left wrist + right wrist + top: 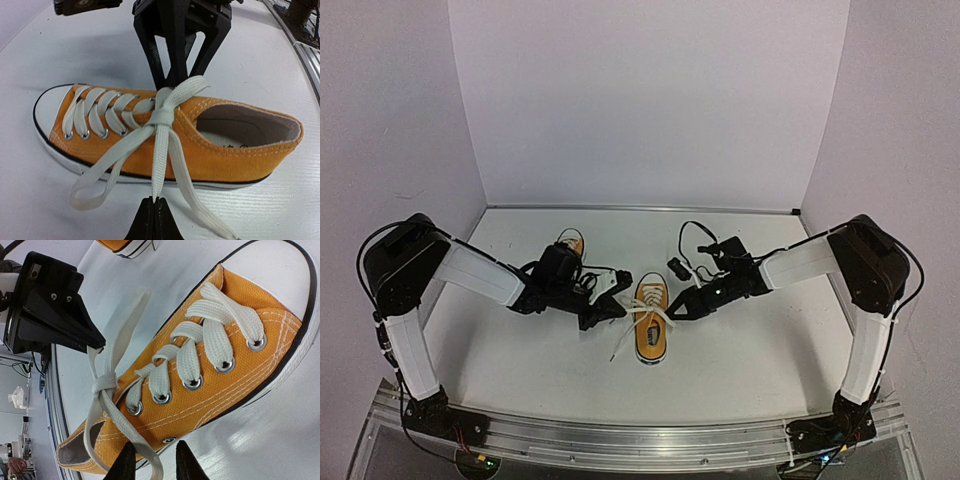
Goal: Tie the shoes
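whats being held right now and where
The left gripper pinches a white lace strand just out from the orange sneaker's knot. The right gripper straddles another strand; grip unclear.

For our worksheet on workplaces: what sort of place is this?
Probably a robotics lab test booth: two robot arms bolted to an aluminium rail, a white table, plain walls around it.

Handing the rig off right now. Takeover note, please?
Left tool: shut on a lace below the knot.
Right tool: open, with its fingertips either side of another strand.
Front shoe: lies between the tools. It has a knot and two loops, and the bow looks loose.
Second shoe: behind the left arm, mostly hidden, laces not visible.
Left to do: snug this bow, then probably tie the second shoe.
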Controlling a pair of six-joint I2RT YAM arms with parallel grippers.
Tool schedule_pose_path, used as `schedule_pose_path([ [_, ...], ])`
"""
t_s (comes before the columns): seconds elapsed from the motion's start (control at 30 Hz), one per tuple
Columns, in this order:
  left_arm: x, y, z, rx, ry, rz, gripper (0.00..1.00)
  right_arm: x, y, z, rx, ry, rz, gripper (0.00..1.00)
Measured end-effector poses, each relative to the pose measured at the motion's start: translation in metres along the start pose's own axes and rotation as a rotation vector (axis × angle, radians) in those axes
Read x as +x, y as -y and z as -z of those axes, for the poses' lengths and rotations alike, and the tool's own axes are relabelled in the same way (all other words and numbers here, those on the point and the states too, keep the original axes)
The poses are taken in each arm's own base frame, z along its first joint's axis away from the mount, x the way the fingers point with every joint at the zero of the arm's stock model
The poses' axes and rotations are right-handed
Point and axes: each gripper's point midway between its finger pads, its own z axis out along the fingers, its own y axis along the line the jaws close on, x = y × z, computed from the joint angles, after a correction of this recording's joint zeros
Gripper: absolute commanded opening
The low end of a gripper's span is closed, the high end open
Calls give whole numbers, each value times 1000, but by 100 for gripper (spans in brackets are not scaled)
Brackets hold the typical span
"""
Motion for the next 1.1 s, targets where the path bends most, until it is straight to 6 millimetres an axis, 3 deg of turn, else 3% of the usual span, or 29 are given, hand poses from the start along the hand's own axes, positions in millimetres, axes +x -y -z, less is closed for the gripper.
schedule_pose_path([
  [0.13,11,-2,14,-40,-33,23,0,-1,0,0,0,1,1,22],
  [0.27,22,-3,18,-56,-78,31,1,-1,0,0,-1,1,1,13],
  [0.4,35,0,19,-56,-136,22,33,-2,-1,0,-1,1,0,0],
  [0.5,42,0,21,-62,-168,22,45,-1,0,0,1,-1,-2,0],
  [0.77,31,-21,25,-166,-151,-16,59,-5,1,7,54,6,-9,0],
  [1.1,16,-56,9,-228,-124,-74,64,-23,1,19,127,46,-3,0],
])
